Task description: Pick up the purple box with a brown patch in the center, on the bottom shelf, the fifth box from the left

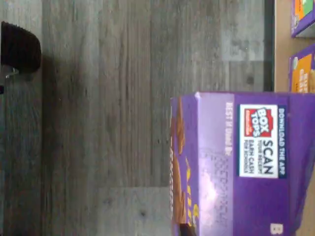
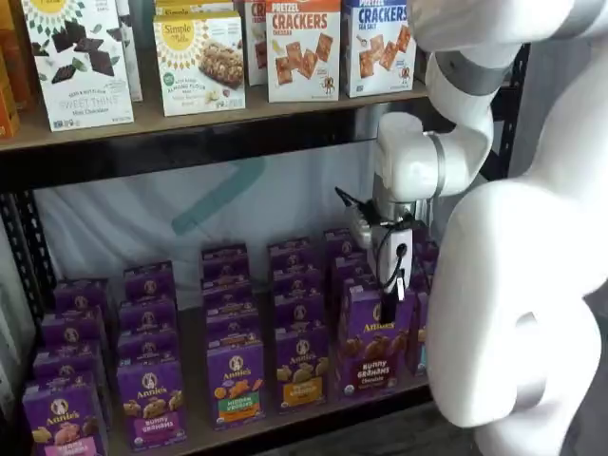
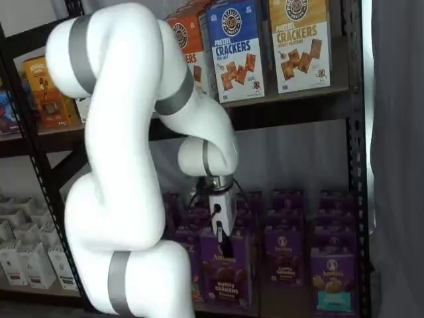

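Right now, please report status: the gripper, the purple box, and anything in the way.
Gripper shut on the purple box, gripped at its top. Box upright at front edge of the bottom shelf. Neighbour cartons close beside; nothing blocking in front.

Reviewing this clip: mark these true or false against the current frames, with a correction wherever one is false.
1. The gripper is closed on the purple box. True.
2. That box pictures dark brown crackers on its front. True.
3. The purple box lies flat on the floor. False: it stands upright at the front of the bottom shelf.
4. The upper shelf holds only purple boxes. False: the pretzel cracker boxes there are white, orange and blue.
5. The box's top carries a Box Tops label. True.
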Available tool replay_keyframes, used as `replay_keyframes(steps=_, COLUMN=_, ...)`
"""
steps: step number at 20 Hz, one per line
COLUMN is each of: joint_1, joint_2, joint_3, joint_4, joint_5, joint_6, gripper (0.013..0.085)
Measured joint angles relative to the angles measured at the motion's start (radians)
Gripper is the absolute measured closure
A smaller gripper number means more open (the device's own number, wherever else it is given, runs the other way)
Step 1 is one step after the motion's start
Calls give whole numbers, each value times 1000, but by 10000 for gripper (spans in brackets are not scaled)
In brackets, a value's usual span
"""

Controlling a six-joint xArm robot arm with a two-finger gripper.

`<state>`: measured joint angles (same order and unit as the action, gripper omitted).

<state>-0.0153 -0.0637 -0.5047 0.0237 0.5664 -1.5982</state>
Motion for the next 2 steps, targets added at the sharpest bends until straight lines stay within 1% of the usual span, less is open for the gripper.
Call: replay_keyframes(steps=2, joint_1=12, joint_2=-42, joint_3=13, joint_4=1, joint_5=18, joint_6=12, gripper=690)
